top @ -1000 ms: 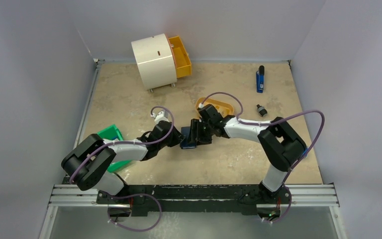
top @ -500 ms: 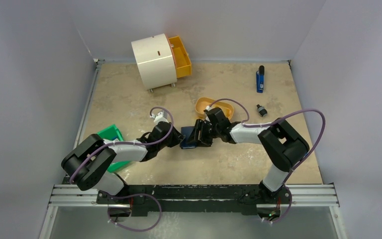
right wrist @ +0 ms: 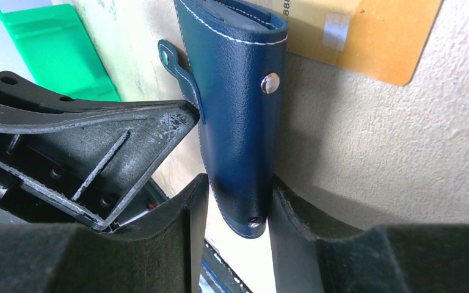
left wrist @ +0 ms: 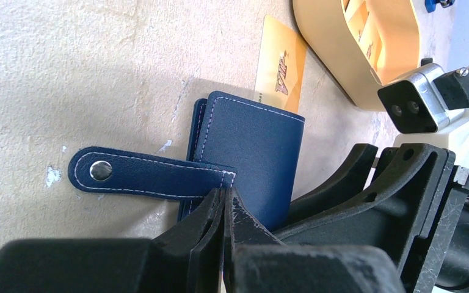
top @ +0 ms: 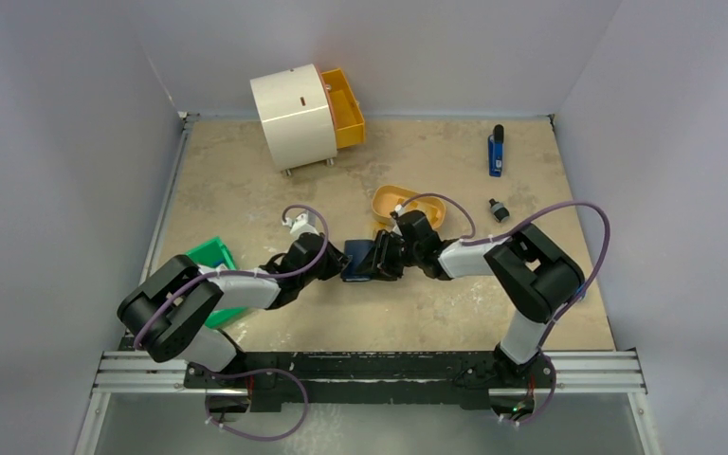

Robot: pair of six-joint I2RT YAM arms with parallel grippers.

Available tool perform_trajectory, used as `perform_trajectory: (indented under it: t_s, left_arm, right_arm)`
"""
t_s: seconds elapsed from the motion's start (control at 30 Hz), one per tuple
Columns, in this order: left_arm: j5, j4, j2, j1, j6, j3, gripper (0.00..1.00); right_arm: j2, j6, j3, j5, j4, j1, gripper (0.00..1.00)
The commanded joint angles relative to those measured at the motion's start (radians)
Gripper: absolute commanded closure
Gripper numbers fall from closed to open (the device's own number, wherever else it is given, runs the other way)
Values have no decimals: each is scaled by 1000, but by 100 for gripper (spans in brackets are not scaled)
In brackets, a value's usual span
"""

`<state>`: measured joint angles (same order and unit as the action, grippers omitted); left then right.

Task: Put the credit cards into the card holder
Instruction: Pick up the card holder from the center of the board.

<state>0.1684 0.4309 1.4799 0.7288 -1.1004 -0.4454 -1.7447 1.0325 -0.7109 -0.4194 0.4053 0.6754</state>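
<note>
The navy card holder [top: 358,262] lies at mid-table between my two grippers. My left gripper [left wrist: 225,194] is shut on the card holder [left wrist: 250,143] at the edge where the snap tab [left wrist: 146,174] joins. The tab lies flat to the left. My right gripper [right wrist: 236,183] straddles a raised flap of the card holder [right wrist: 238,91], but its fingers have not yet closed on it. One tan credit card [left wrist: 281,61] lies flat on the table, partly under the holder's far edge; the right wrist view shows the same credit card [right wrist: 366,36].
An orange oval tray [top: 408,201] sits just behind the right gripper. A green box [top: 210,258] lies by the left arm. At the back stands a white cylinder [top: 294,116] with an orange drawer [top: 346,104]. A blue item [top: 496,152] and a small black piece [top: 500,209] lie right.
My right gripper has shifted only slightly, and its jaws have narrowed around the card holder's flap. The left gripper has stayed shut in place.
</note>
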Motion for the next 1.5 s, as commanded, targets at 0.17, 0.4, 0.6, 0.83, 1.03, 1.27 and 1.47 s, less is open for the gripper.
perform_trajectory:
  t_s: [0.17,0.4,0.6,0.83,1.03,1.27,1.47]
  left_arm:
    - [11,-66,42,0,-1,51,99]
    - [5,-56,42,1,-6,64,99]
    - [2,-49,44,0,-7,70,99]
    - [0,-73,13,0,-11,65,100]
    - [108,-365,-260,-2,36,-52,92]
    - [285,-774,-584,-1,145,-341,68]
    - [352,-820,-704,-1,271,-561,40]
  right_arm:
    - [-17,46,9,-9,171,0,59]
    - [-44,75,13,-29,264,0,55]
    - [-73,80,0,-51,300,0,76]
    - [-41,1,-23,-27,241,3,100]
    - [128,-206,-55,59,-53,14,100]
    - [362,-505,-265,265,-541,37,100]
    - [449,-858,-551,712,-822,166,100]
